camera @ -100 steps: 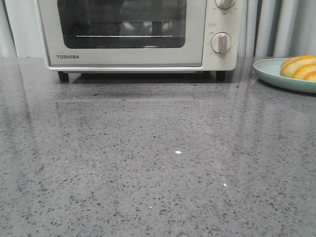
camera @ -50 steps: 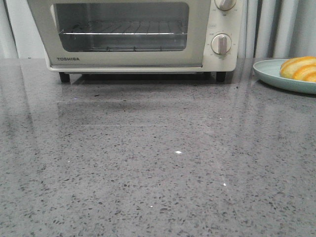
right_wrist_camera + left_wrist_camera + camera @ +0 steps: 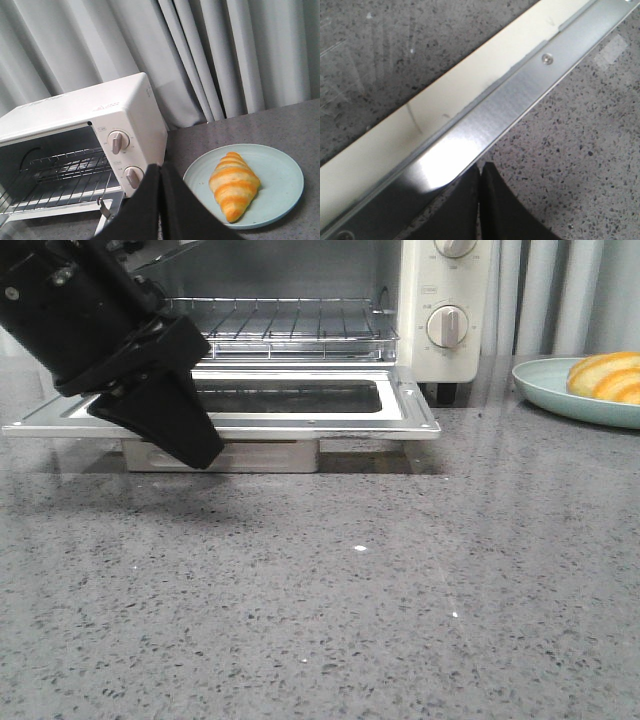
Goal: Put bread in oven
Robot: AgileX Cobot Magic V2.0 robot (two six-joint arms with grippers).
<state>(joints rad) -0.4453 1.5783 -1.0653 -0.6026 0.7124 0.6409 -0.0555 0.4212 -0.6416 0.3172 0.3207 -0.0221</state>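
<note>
The cream-white oven [image 3: 415,300] stands at the back of the grey counter with its door [image 3: 300,415] folded down flat and the wire rack [image 3: 280,325] showing inside. My left gripper [image 3: 195,450] is shut and empty, its tip just in front of the door's left front edge; the left wrist view shows the fingers [image 3: 480,167] closed beside the door's metal rim [image 3: 510,100]. The bread [image 3: 608,375] lies on a pale green plate [image 3: 545,385] at the right. My right gripper [image 3: 160,167] is shut and empty, above the counter between the oven [image 3: 140,115] and the bread [image 3: 234,184].
Grey curtains [image 3: 210,50] hang behind the counter. The plate [image 3: 280,175] sits close to the oven's right side. The lowered door juts forward over the speckled counter [image 3: 360,600].
The oven door has swung from shut to fully open and flat. My left gripper has come into the front view at the door's left front edge.
</note>
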